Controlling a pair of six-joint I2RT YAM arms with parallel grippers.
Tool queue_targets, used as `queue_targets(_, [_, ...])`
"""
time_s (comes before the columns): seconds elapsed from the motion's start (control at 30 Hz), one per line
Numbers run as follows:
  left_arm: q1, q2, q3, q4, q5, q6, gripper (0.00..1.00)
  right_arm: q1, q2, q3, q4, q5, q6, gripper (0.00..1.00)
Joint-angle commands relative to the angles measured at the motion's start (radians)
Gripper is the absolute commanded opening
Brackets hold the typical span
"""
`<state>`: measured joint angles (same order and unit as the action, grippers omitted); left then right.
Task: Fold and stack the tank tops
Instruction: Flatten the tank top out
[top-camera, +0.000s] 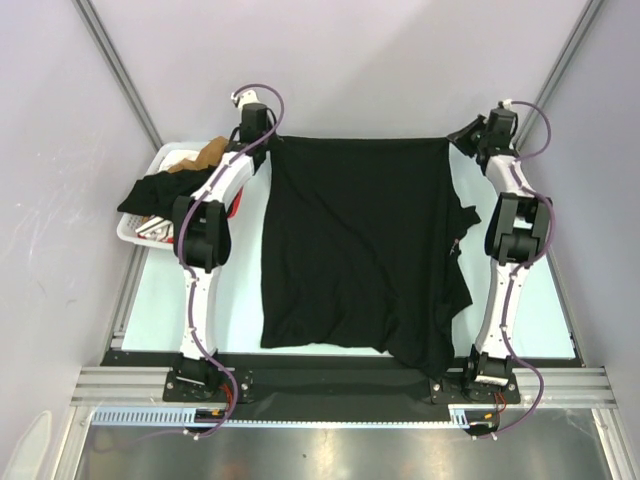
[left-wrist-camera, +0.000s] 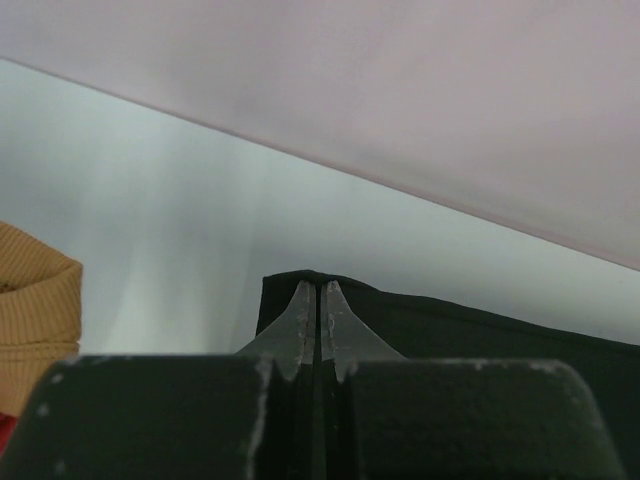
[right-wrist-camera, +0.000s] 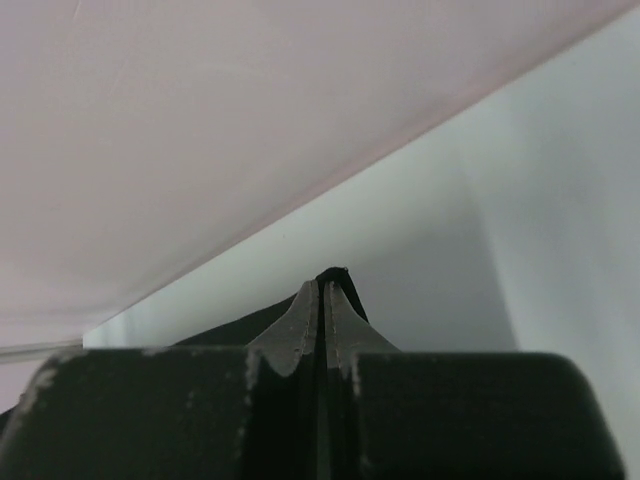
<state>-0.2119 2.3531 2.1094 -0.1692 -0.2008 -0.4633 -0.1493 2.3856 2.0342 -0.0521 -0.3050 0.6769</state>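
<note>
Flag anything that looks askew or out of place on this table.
The black tank top lies uneven: its right edge is bunched and its near right corner hangs past the table's near edge. Clothes spill over the basket rim.

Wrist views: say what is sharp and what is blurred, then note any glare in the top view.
Left wrist: left pincer tips fairly sharp, its housing a dark blur, tan cloth soft. Right wrist: right pincer likewise. Top view: even light, glare on the metal strip, black top nearly featureless.

The pale surface (top-camera: 240, 312) carries the black tank top (top-camera: 360, 240) spread across its middle and a white basket (top-camera: 155, 160) at its left edge
</note>
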Motion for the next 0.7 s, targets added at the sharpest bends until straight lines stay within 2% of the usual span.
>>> queue_targets(0.0, [0.039,0.017,0.057,0.033,0.02,-0.023,0.0,0.025,0.07,0.159,-0.012,-0.013,-0.023,0.0])
queue_targets(0.2, [0.046,0.052,0.064,0.054,0.06,-0.012,0.0,0.028,0.124,0.256,-0.051,0.047,-0.051,0.0])
queue_targets(0.37, [0.048,0.057,0.052,0.082,0.133,-0.012,0.0,0.011,0.1,0.25,-0.089,0.095,-0.1,0.0])
queue_targets(0.43, [0.048,0.055,0.058,0.083,0.147,-0.017,0.0,-0.012,0.069,0.219,-0.077,0.104,-0.105,0.0])
queue_targets(0.57, [0.048,0.014,0.063,0.068,0.176,-0.026,0.0,-0.045,0.008,0.205,-0.068,-0.005,-0.085,0.0])
queue_targets(0.67, [0.045,-0.096,0.005,0.082,0.184,-0.04,0.0,-0.033,-0.115,0.125,-0.049,-0.014,-0.129,0.0])
